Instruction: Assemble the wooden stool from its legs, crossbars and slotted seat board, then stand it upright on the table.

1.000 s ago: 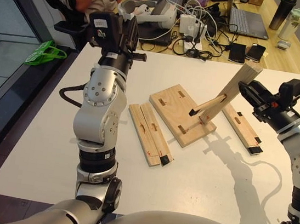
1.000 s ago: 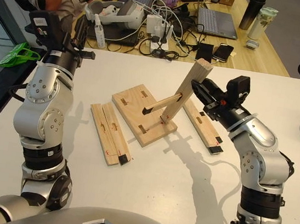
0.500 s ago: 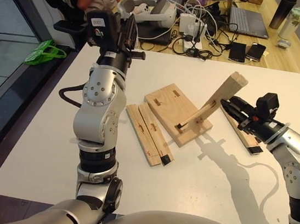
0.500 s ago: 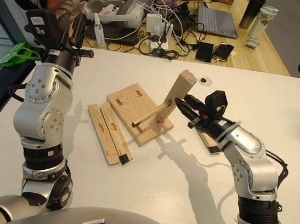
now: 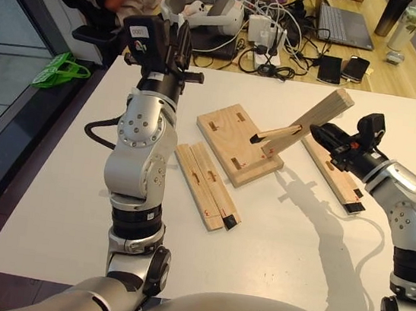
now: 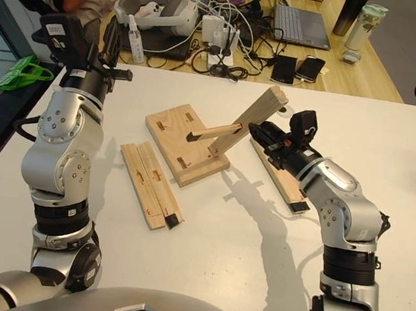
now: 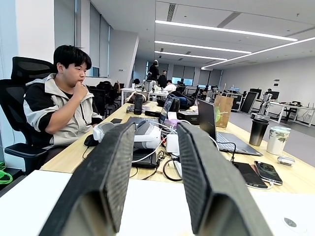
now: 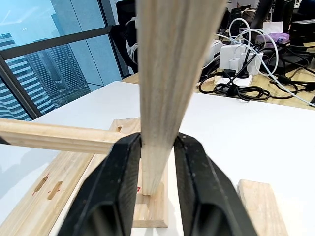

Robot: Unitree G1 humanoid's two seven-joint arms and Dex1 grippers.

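**Right gripper on a tilted leg over the seat board**

Markings: small red marks sit beside the slots of the seat board (image 5: pixel 233 137) and on the 2 loose legs (image 5: pixel 206 184). They are too small for me to read. A white tag (image 5: pixel 138 31) is stuck near my left wrist, and I cannot make out its print either.

Room: the seat board lies flat near the middle of the white table (image 5: pixel 270 263), well away from every edge. The 2 loose legs lie side by side, touching each other, just beside the board on its left. Only the right one has a black cap (image 5: pixel 227 223) at its near end. A 4th leg (image 5: pixel 336 176) lies flat to the board's right, under my right arm. Bare tabletop runs from these parts to the near edge. Beyond the far edge stands a wooden desk (image 5: pixel 403 74) crowded with laptops, cables and phones.

Grippers: my right gripper (image 8: pixel 157 147) is closed narrow on the held leg (image 5: pixel 327 114), with 1 finger on each broad face. That leg leans with its top toward the far right and its foot at the board's near right corner. I cannot tell whether the foot sits in a slot. A crossbar (image 5: pixel 278 133) juts from its side and reaches out over the board. My left gripper (image 7: pixel 150 162) is raised above the table's far left corner, its fingers parted with nothing between them.
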